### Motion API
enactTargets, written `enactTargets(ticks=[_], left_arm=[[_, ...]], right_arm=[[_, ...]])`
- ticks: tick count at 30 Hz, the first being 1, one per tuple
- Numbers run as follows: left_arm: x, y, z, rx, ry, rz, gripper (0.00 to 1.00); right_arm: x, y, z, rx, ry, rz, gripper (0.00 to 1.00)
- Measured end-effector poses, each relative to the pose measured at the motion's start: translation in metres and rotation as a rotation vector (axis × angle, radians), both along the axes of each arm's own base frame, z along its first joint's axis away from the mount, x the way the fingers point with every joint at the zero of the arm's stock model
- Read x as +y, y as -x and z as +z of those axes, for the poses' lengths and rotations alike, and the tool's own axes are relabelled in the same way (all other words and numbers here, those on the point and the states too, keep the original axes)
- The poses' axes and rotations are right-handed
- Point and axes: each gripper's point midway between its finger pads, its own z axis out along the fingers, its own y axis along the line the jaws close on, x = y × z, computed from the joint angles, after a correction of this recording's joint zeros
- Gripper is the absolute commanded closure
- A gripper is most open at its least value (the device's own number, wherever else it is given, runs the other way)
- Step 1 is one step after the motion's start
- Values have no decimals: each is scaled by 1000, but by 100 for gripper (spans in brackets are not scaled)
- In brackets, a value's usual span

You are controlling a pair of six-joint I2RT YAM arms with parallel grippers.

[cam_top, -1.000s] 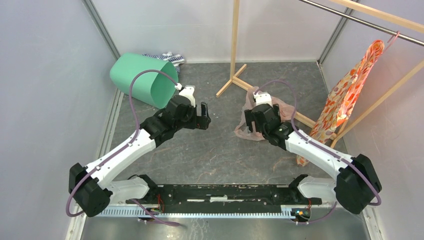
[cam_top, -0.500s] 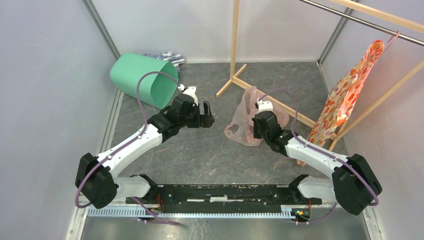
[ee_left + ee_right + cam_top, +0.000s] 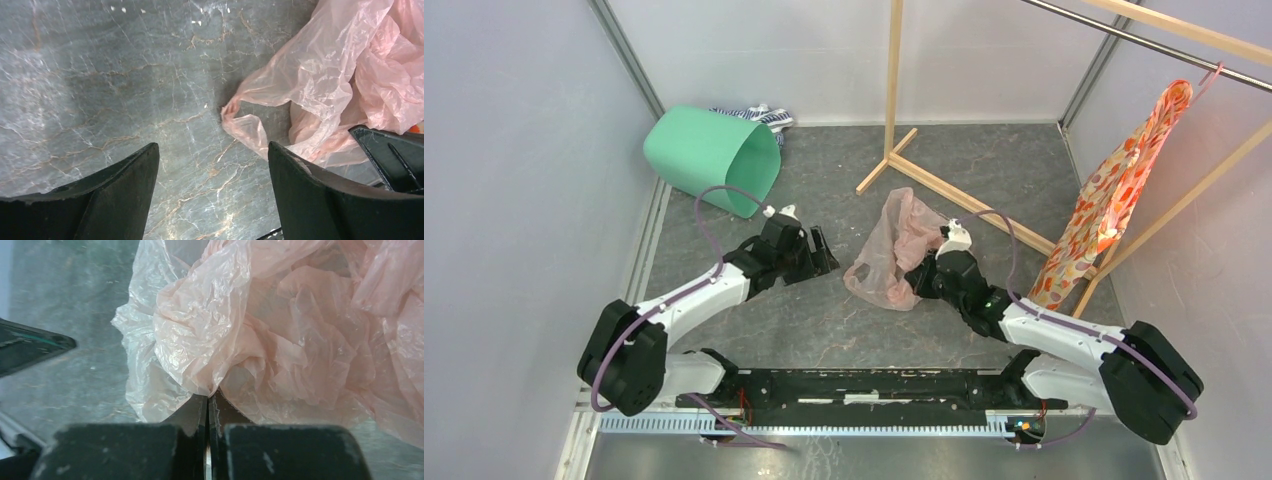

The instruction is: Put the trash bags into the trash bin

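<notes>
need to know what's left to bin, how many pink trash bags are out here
1: the pink trash bag lies crumpled on the table, pinched by the right gripper. Its folds could hide a second bag.

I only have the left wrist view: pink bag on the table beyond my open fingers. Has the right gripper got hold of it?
Observer: Yes. The right gripper is shut on a fold of the trash bag.
Operator: Where is the bin?
Observer: The trash bin lies tipped on its side at far left, mouth facing the middle.
Operator: Anything near it?
Observer: A striped cloth lies just behind it.
</notes>
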Motion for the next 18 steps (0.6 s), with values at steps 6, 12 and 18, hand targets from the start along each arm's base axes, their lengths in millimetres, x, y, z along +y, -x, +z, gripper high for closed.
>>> enactTargets(ticks=[6, 12, 18], left_arm=[[-3, 3, -9, 28, 65, 57, 23], [-7, -5, -12, 20, 89, 87, 35], [-5, -6, -25, 37, 62, 100, 41]], right_arm=[[21, 8, 6, 10, -157, -38, 100], [28, 12, 5, 27, -229, -73, 100], [28, 12, 6, 23, -248, -100, 100]])
